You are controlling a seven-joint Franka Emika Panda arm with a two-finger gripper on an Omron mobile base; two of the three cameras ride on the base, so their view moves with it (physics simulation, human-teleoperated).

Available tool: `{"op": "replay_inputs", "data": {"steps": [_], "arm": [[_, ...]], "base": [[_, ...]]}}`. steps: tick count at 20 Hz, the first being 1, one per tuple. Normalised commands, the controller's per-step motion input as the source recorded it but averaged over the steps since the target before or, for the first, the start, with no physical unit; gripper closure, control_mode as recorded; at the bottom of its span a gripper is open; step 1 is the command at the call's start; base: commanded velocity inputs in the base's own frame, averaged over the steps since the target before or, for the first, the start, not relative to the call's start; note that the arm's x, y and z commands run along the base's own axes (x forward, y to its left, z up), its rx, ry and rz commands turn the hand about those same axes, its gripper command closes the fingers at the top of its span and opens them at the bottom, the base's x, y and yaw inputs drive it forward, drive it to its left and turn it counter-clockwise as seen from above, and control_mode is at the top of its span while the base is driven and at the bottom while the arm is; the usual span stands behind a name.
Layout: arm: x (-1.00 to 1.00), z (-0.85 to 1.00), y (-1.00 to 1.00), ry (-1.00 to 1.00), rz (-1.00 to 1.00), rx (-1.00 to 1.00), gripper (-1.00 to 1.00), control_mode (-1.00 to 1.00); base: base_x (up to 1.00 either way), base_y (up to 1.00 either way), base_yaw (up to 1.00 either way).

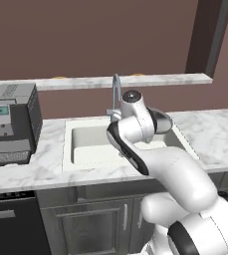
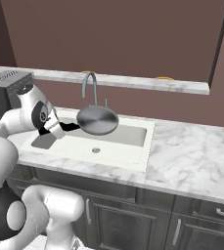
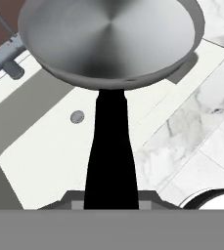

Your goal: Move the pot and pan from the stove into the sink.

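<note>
White marble tabletop (image 1: 215,134) frames the sink (image 1: 90,144) in the left base view, with a coffee machine (image 1: 13,122) on its left and the arm bent over the basin. In the right base view the pan (image 2: 98,120) hangs tilted above the sink, near the faucet (image 2: 89,83). In the hand view the end effector (image 3: 111,197) clamps the pan's black handle (image 3: 111,151), drain (image 3: 77,116) below.

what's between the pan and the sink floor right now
Nothing. In the right base view the pan hangs above the sink, with bare basin and drain below.
</note>
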Motion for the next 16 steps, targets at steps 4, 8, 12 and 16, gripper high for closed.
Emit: {"op": "replay_inputs", "data": {"steps": [4, 8, 12, 16], "arm": [[0.37, -0.22, 0.00, 0.00, -0.07, 0.01, 1.00, -1.00], [0.22, -0.15, 0.00, 0.00, -0.02, 0.03, 1.00, -1.00], [0.00, 0.00, 0.00, 0.00, 0.00, 0.00, 1.00, -1.00], [0.05, -0.08, -0.05, 0.00, 0.02, 0.09, 1.00, -1.00]], "base": [[0.00, 0.00, 0.00], [0.00, 0.00, 0.00], [0.00, 0.00, 0.00], [0.00, 0.00, 0.00]]}}
